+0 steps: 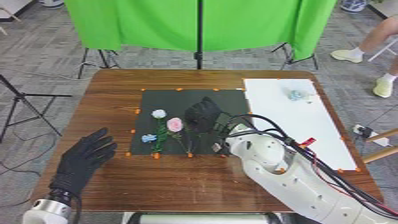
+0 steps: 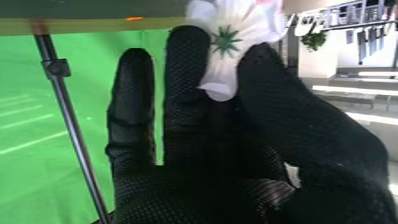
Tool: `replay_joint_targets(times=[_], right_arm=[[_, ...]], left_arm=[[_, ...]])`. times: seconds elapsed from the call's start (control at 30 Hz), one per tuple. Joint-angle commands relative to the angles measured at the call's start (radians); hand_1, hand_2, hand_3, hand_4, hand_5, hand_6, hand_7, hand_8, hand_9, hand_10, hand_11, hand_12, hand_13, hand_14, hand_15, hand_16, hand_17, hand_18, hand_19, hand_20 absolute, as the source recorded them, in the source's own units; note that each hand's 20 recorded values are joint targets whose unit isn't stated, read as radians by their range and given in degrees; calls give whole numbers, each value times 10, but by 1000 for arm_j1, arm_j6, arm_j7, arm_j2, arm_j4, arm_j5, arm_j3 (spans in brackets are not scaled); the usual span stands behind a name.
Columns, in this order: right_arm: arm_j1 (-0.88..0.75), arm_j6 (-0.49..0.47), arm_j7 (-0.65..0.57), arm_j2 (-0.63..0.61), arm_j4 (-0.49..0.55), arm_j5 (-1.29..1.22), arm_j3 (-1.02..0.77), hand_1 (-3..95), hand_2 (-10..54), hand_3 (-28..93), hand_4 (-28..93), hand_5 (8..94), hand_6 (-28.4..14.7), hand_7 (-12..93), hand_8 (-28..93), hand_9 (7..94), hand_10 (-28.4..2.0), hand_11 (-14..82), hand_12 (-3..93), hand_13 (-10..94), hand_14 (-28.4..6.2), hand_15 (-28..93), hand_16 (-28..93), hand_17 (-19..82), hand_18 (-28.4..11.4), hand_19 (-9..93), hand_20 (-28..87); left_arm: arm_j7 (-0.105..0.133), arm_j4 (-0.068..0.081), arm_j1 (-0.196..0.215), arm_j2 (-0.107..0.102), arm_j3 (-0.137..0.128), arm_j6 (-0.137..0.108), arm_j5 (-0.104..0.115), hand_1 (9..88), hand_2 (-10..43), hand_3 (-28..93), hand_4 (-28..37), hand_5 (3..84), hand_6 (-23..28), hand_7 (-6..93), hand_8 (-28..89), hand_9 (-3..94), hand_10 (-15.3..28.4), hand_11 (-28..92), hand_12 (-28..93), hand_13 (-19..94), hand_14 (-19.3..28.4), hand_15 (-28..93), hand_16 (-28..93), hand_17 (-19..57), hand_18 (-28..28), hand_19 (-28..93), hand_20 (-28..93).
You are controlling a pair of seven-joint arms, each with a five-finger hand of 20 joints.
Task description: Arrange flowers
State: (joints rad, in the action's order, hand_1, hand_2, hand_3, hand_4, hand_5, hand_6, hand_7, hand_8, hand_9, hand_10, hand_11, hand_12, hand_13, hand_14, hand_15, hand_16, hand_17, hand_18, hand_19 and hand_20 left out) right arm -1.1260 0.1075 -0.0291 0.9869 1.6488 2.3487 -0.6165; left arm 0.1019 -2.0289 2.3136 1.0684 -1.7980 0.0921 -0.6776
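A robotics lab, by the look of it: 2 white robot arms (image 1: 289, 182), 1 trailing black cables (image 1: 311, 160), at a brown wooden counter (image 1: 200, 187) with orange markers. Beyond it hangs a green backdrop (image 1: 147, 22); a black tripod (image 1: 31, 94) stands on grey carpet (image 1: 49, 62), left of the counter.

- White fl. (image 1: 159, 113): full bloom, lying on black mat (image 1: 182, 96), green stem twd near edge.
- Pink fl. (image 1: 175, 124): just R of white, flat on mat, thin stem, same dir.
- Blue fl. (image 1: 149, 138): small bloom, on mat beside white fl.'s stem.
- Pale fl. (image 2: 218, 82): whitish petals, green star-shaped base, pinched btwn fingers (image 2: 188, 60) & thumb of R hand (image 1: 204, 112).
- Pale-blue item (image 1: 297, 94): on white sheet (image 1: 306, 135), too small to ID.
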Motion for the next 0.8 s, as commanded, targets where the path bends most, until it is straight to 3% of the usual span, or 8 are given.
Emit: replay_joint_targets(times=[0.03,0.13,0.23,0.47,0.67,0.8], right_arm=[[13,9,-6,4,-17,6,4,499,-21,741,-283,548,70,355,-134,551,-60,278,279,527,8,516,370,220,-150,701,377],[9,1,-7,5,-18,12,-4,490,-31,753,-283,456,55,307,-202,534,-63,311,233,517,11,515,357,220,-149,702,373],[9,8,-19,5,-18,14,0,480,-41,775,-283,382,30,289,-199,404,-61,217,182,502,12,505,330,217,-149,703,363],[1,7,-19,-1,-10,3,-19,446,-42,811,-283,359,22,293,-196,369,-71,200,178,461,-18,520,257,207,-150,700,347],[10,131,-55,-53,17,-34,-74,337,-30,853,-283,312,3,269,-176,319,-87,183,191,380,-56,577,152,182,-154,696,348],[55,189,-153,-141,-7,-75,-83,272,-40,854,-283,308,4,267,-172,311,-92,177,197,287,-78,452,131,146,-161,631,315]], left_arm=[[-2,11,0,8,5,4,-4,243,14,687,-272,330,41,197,-89,291,124,252,170,239,141,393,7,-85,209,503,98],[-3,11,1,8,4,6,-4,242,13,689,-271,330,41,197,-89,290,124,251,170,239,141,393,7,-85,209,502,97],[-4,11,1,6,5,5,-4,243,12,689,-273,330,41,197,-89,291,124,251,170,239,141,393,8,-86,210,503,98],[-9,8,6,5,0,9,-4,243,14,688,-271,330,41,196,-90,290,124,251,170,239,141,393,7,-85,210,503,97],[-14,9,4,2,1,11,-3,244,14,686,-271,330,42,196,-89,290,123,251,170,239,141,393,6,-86,210,503,97],[-6,3,13,0,-5,5,-3,243,14,687,-271,330,42,196,-89,290,124,250,171,239,142,393,6,-85,210,503,97]])
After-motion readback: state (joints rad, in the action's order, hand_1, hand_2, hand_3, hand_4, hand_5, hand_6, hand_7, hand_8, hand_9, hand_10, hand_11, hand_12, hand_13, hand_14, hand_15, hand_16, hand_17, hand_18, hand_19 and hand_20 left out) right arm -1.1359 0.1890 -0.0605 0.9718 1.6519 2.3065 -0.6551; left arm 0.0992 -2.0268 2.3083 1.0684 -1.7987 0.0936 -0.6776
